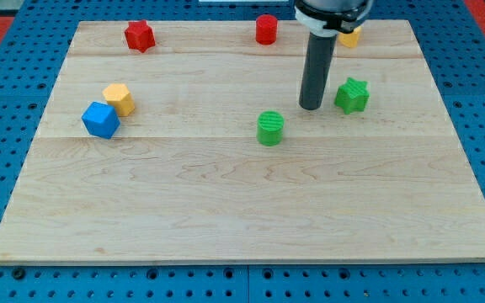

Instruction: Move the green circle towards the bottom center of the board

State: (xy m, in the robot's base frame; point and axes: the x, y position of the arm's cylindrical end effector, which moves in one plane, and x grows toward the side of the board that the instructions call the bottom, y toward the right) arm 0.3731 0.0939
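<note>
one view | raised, from the board's (242, 210) bottom edge, angled down | whole board in frame

The light is bright and even — it seems to come from above, a little diffuse. The wooden board (242, 194) shows no strong glare, only a soft pale sheen. Shadows are short and faint: a small dark one sits under the green circle (269, 128) and beside my tip (311, 107). Focus is sharp everywhere — edges look straight, without visible distortion.
</note>
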